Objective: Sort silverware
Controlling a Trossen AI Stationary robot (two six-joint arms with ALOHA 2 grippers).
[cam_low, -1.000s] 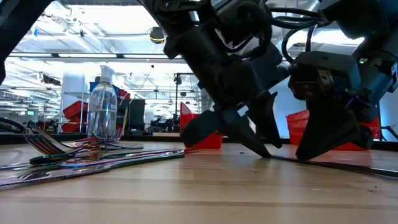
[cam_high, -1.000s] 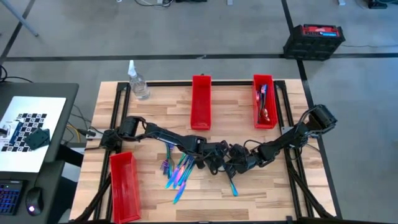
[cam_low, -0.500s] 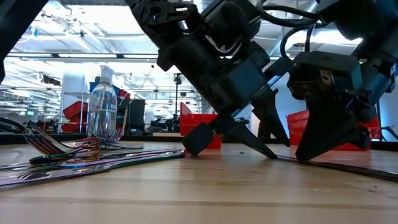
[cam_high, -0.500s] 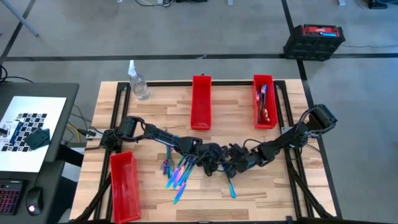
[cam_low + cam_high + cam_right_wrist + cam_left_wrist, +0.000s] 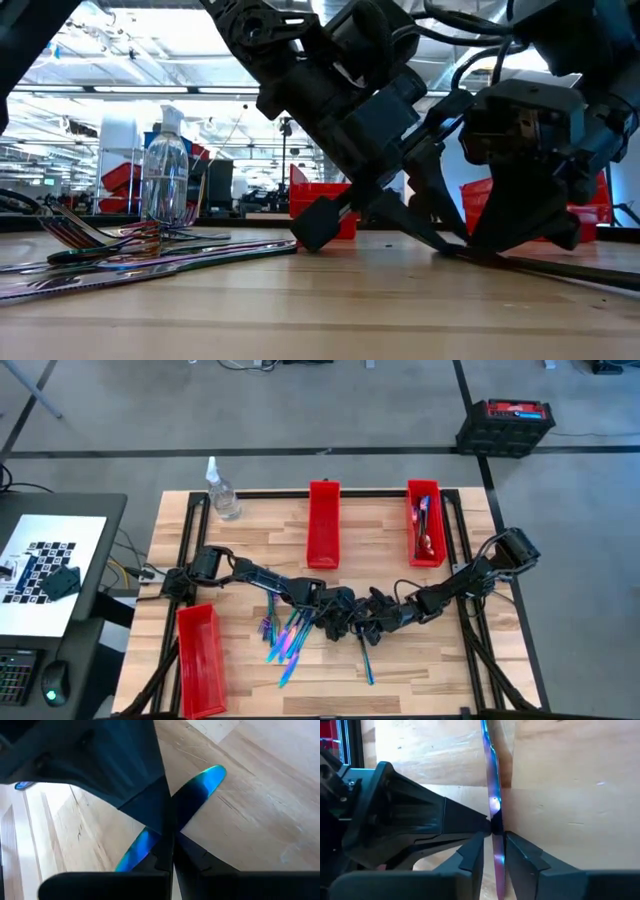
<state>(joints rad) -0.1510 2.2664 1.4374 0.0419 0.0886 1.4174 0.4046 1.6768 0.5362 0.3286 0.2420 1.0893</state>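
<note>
From above, we are bringing both grippers together at the desk's (image 5: 400, 540) middle front: the left gripper (image 5: 356, 626) and the right gripper (image 5: 372, 622) are meeting over one lone knife (image 5: 367, 658) lying on the wood. A loose pile of silverware (image 5: 285, 635) is lying just left of them, more pieces (image 5: 423, 525) are resting in the far right bin (image 5: 437, 550), and the middle bin (image 5: 322, 525) and near left bin (image 5: 200, 658) are showing no pieces that we can make out. A bottle (image 5: 222, 492) is standing at the far left corner.

At desk height, we are pressing both sets of fingertips down to the wood, the knife (image 5: 560, 268) stretching out along it.

Through the left wrist, our jaws are standing slightly parted with the knife (image 5: 492, 795) running between them; whether the fingers (image 5: 470, 857) are touching it we cannot tell.

Through the right wrist, our jaws are nearly closed over the blade (image 5: 200, 785), the left gripper's fingertip meeting them there.
</note>
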